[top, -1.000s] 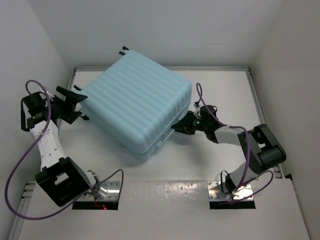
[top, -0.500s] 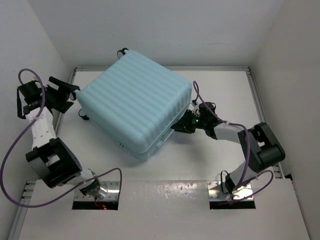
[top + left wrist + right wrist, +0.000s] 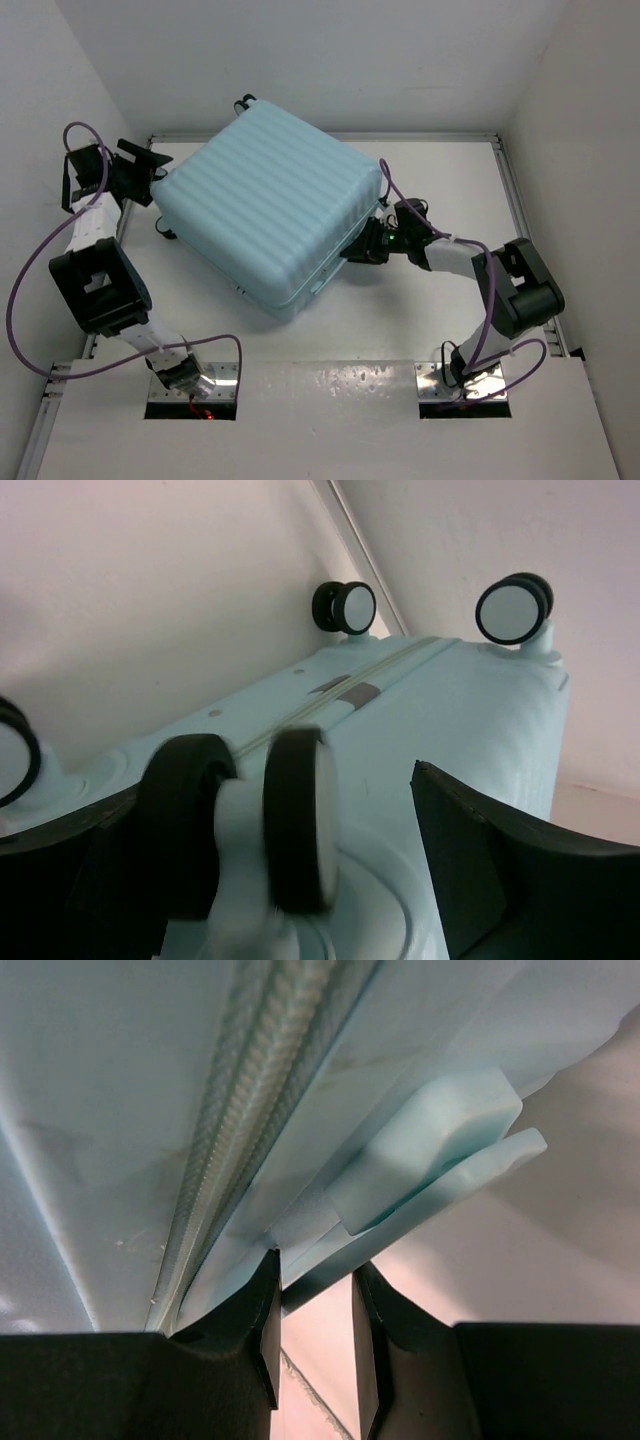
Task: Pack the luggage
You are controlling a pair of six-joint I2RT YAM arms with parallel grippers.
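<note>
Suitcase (image 3: 270, 215) lay flat on the table (image 3: 450, 180), shell halves together, turned at an angle, toward the back left with one wheel corner close to the back wall. No lining showed and no loose items showed around it in the top view. What was inside, you couldn't tell from here.

Your left gripper (image 3: 146, 172) was at the wheel end, on the left side. Fingers were spread wide with nothing clamped. In the left wrist view a wheel (image 3: 295, 830) sat between them, blurred, touching neither finger as far as could be seen. Two far wheels (image 3: 345, 607) stood up at the other edge of that end.

Your right gripper (image 3: 314, 1275) was up against the suitcase's right side, low near the table. Fingers were nearly together, with a narrow gap. The zip (image 3: 235, 1100) ran just above one finger and looked closed along the stretch in view. What looked like a side handle (image 3: 430, 1135) stuck out beside it, pale blue, and a thin lip under it ran down toward the gap. Whether you were pinching that lip or just sitting beside it, cannot tell.

Judgement: packing looked mostly done, with the lid down and the zip closed where visible. Probably left: finish the zip round the parts not shown, or square the suitcase up. The zip pull wasn't seen in any view, so full closure is unconfirmed.
</note>
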